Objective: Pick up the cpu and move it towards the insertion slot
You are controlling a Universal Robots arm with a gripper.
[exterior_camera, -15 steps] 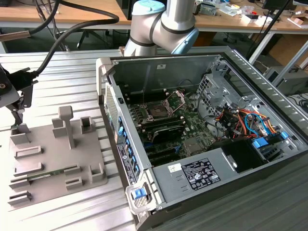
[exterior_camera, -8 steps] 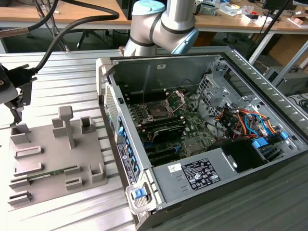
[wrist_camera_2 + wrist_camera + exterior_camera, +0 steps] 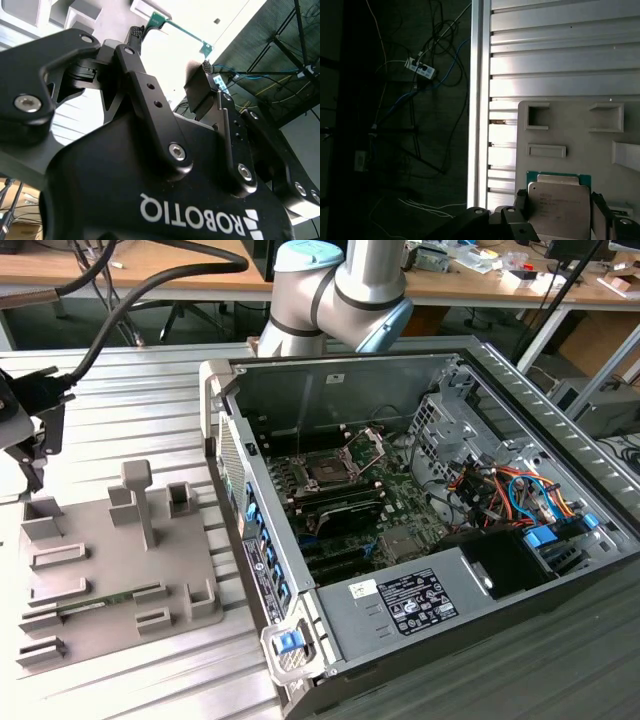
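1. At the exterior view's left, the gripper (image 3: 29, 466) hangs well above the tray (image 3: 110, 575), fingers (image 3: 521, 201) clamped on the cpu (image 3: 559, 207).
2. The slot (image 3: 326, 472) sits well apart, rightward inside the case (image 3: 400, 602).

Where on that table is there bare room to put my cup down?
In the exterior view, bare ribbed table lies behind the grey tray, up to the far edge, and again in front of it, beside the computer case. The tray is studded with raised blocks, with the fingers gripping the chip above one end; the case is packed with boards and cables.
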